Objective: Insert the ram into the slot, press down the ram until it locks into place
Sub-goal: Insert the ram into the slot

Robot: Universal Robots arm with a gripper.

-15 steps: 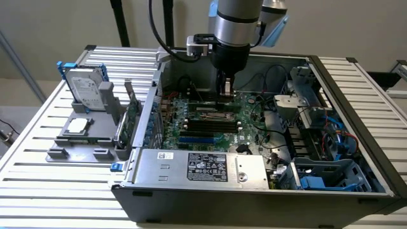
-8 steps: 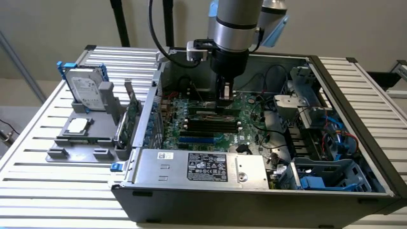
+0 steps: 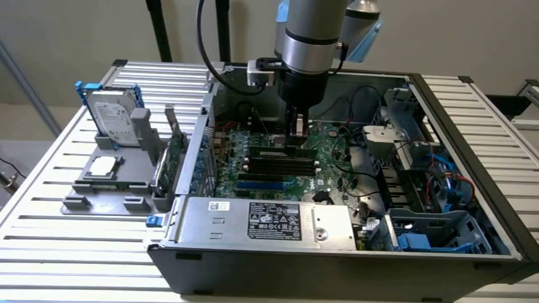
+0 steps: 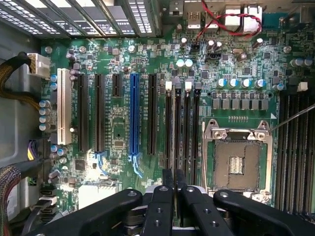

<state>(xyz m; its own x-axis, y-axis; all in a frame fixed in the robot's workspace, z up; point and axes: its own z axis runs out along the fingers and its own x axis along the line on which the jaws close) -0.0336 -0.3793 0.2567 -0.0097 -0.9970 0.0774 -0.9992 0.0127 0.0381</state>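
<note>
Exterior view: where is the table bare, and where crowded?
Bare: the table slats in front of the grey holder, at the exterior view's left of the case, and the strip at that view's right of it. Crowded: the holder with its drive, and the case around the gripper at the ram.

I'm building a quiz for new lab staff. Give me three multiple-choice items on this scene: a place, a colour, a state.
1. The bracket on the hard drive is: A red, B blue, C yellow.
2. The gripper hangs over: A the hard drive, B the motherboard, C a keyboard.
3. The case is: A open, B shut, C overturned.
Answers: 1 B, a blue frame edges the drive; 2 B, the green board lies right under it; 3 A, its inside shows from above.
</note>
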